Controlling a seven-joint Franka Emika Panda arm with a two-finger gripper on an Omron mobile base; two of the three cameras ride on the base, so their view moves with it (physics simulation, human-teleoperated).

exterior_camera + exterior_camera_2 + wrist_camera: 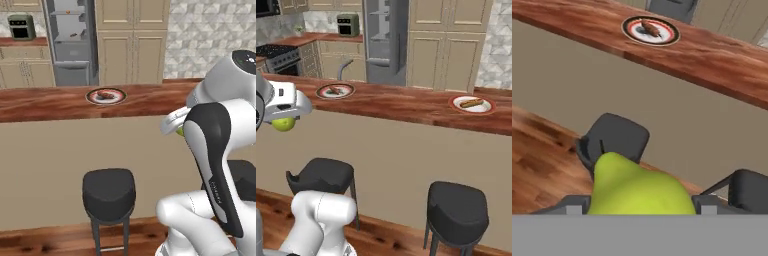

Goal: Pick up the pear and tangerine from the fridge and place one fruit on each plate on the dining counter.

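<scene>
1. Holding the pear [639, 187] between its two dark fingers, the gripper [637, 205] is closed on the fruit; the hand view shows the yellow-green body of the pear between the jaws, with its narrow end pointing away from the hand.
2. From the right base view, the pear [283, 123] hangs below the white hand, in the air on the robot's side of the dining counter [406, 107] and near the level of its top.
3. The left base view gives just a small green edge of the pear [178, 131], because the dark and white arm covers the rest.
4. The hand view looks down past the pear at a black stool [614, 137] and the wooden floor [537, 155], and further at one plate [650, 30] with a brown item on it.
5. The right base view shows two plates: one plate [335, 91] nearer the hand and a second plate [472, 104] far along the counter, each carrying a brown item.
6. The fridge [70, 42] stands open behind the counter, and a small orange object [74, 35], probably the tangerine, lies on a shelf.
7. The arm is bent, with the hand held out roughly level toward the counter.
</scene>
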